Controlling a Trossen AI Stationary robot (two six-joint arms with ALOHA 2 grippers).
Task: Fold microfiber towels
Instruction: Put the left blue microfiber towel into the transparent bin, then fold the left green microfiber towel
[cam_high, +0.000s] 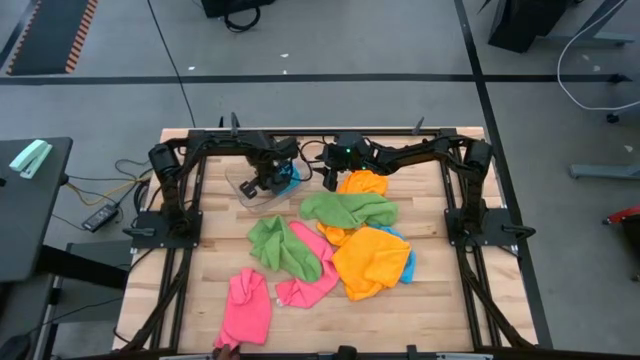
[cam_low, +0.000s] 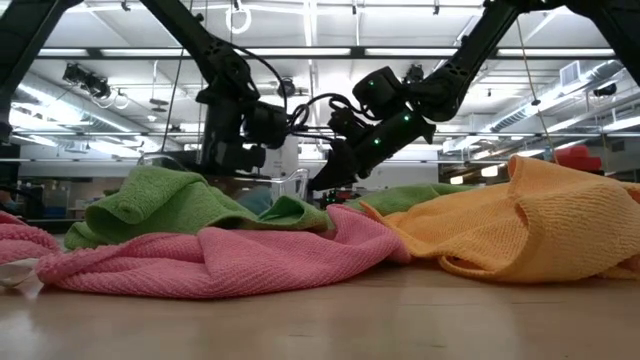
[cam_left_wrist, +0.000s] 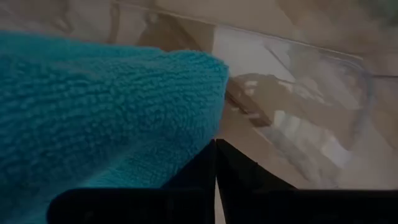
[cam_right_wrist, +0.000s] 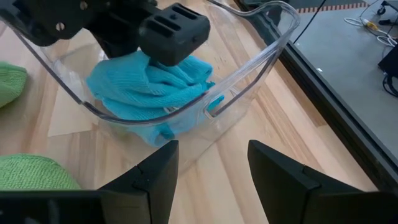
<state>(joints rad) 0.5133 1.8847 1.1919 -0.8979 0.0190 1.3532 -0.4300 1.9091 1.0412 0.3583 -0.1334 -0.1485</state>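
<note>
A sky blue towel (cam_right_wrist: 149, 87) lies bunched inside the clear plastic tub (cam_right_wrist: 249, 68) at the table's far side. My left gripper (cam_left_wrist: 216, 155) stands over it, pointing down, shut with no cloth between its fingers. My right gripper (cam_right_wrist: 211, 165) is open just outside the tub's wall, holding nothing. Toward the near edge, loose towels lie in a heap: two green ones (cam_high: 350, 208) (cam_high: 280, 245), two pink ones (cam_high: 245, 308) (cam_high: 312, 270) and two orange ones (cam_high: 372, 260) (cam_high: 362, 182). My left gripper comes at the blue towel from above, pointing down into the tub. Its shut fingers (cam_left_wrist: 199, 171) are beside the towel (cam_left_wrist: 186, 143), holding none of it. The towel's lower part (cam_right_wrist: 155, 127) rests on the tub's floor.
A blue cloth edge (cam_high: 408, 262) shows under the big orange towel. The tub (cam_high: 245, 190) sits between the two arms at the back of the wooden table (cam_high: 420, 310). Bare wood lies along the near edge on the right.
</note>
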